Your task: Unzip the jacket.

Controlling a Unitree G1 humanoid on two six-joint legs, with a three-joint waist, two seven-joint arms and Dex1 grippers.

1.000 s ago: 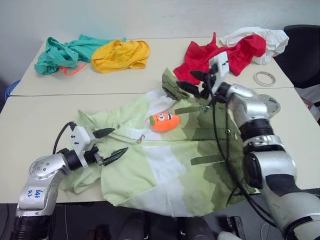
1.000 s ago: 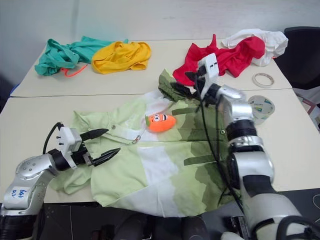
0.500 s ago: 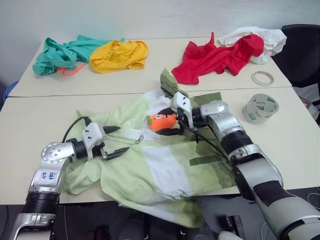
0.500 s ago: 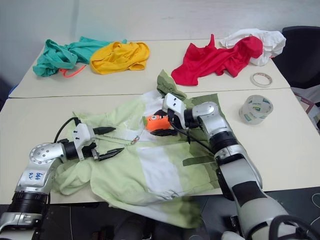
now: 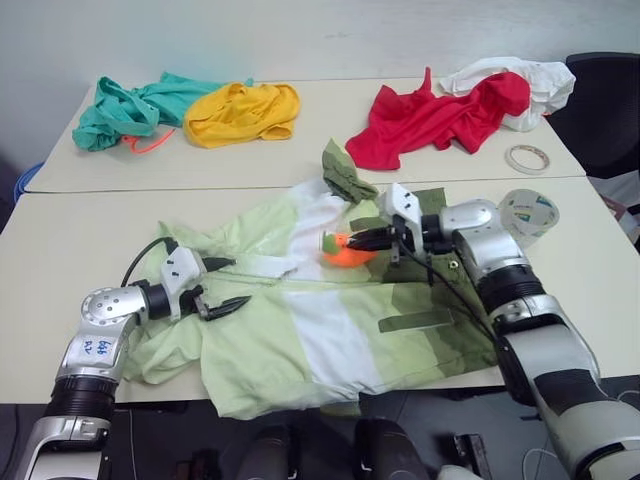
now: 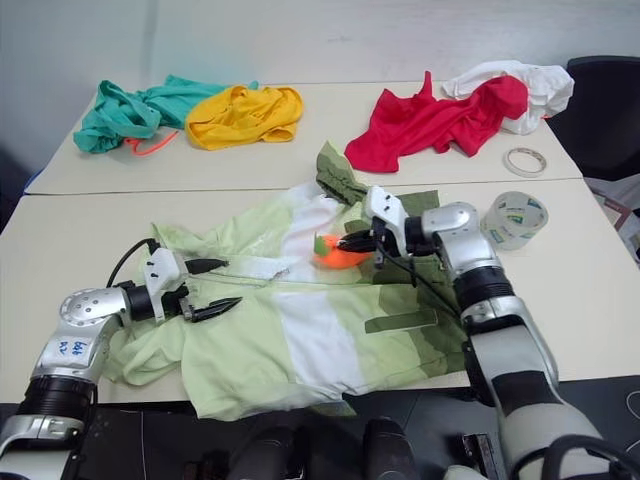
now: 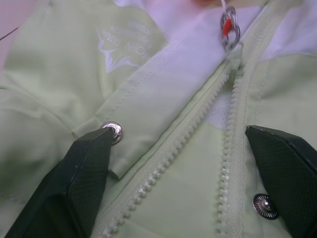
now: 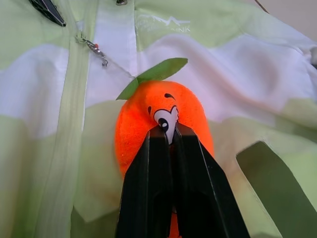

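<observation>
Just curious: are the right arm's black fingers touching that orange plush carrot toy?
Touching. The right wrist view shows the shut fingers pressed into the orange plush carrot toy at its face.

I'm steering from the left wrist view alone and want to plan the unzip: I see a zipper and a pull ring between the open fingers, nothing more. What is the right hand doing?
Observer: The right hand is shut, its fingertips on an orange plush toy that lies on the jacket.
Operator: Where is that toy relative to my zipper pull?
Observer: The zipper pull lies beside the toy's leaf, on the side toward the left hand.
Operator: Is my left hand touching the jacket?
Observer: I cannot tell; its open fingers straddle the zipper line, short of the pull.
</observation>
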